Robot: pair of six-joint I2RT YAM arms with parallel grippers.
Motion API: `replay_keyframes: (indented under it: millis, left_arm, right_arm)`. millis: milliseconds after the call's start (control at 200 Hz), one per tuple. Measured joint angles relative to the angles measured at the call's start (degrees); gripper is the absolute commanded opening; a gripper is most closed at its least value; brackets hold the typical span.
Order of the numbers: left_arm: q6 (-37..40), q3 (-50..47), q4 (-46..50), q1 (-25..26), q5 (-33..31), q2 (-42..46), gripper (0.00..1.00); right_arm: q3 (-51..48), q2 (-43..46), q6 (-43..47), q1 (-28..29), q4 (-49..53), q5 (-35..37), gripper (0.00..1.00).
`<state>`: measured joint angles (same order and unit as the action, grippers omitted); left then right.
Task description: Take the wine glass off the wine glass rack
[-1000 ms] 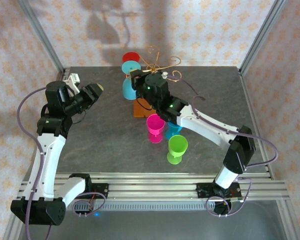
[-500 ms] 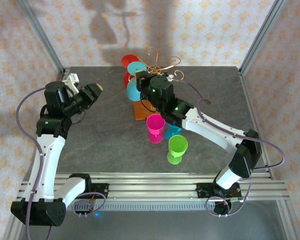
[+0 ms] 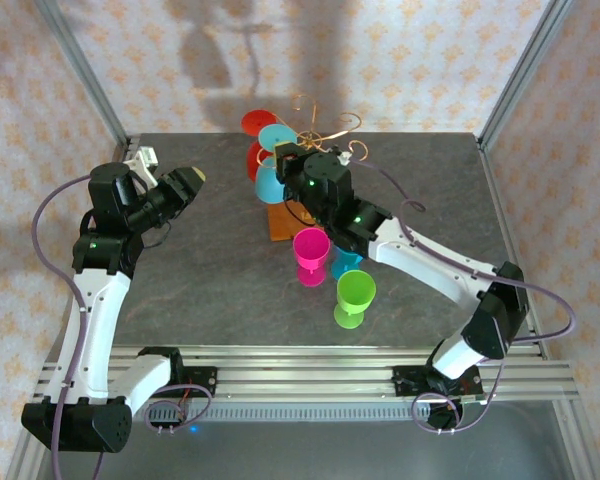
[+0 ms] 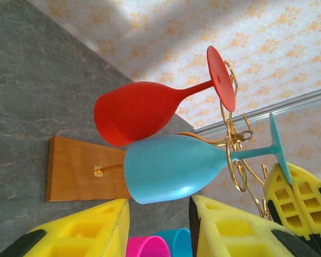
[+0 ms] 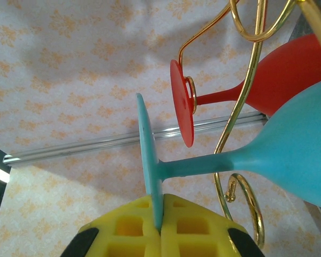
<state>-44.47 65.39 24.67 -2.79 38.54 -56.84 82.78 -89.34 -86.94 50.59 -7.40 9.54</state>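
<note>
Table (image 3: 200,270): gray stone, papered wall (image 3: 430,60) behind.
Right gripper (image 5: 158,214): fingers clamped on blue glass (image 5: 289,155) foot.
Rack (image 4: 75,171): wire just beyond those fingers.
Left gripper (image 3: 192,180): fingers apart, empty.

Two wine glasses (image 3: 268,183) are seen inverted at the wine glass rack's (image 4: 80,168) left, three further glasses (image 3: 356,292) being stood before it.

No readable text, labels, brands, numbers or signs anywhere in view.
</note>
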Motion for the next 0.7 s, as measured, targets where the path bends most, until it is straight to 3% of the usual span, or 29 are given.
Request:
replay_keyframes:
  millis: [701]
  left_arm:
    - [-0.04,-0.98,-0.02,0.0,0.0,0.11,0.35]
  right_arm:
    - [-3.08,3.37,-0.74,-0.04,1.99,0.98,0.0]
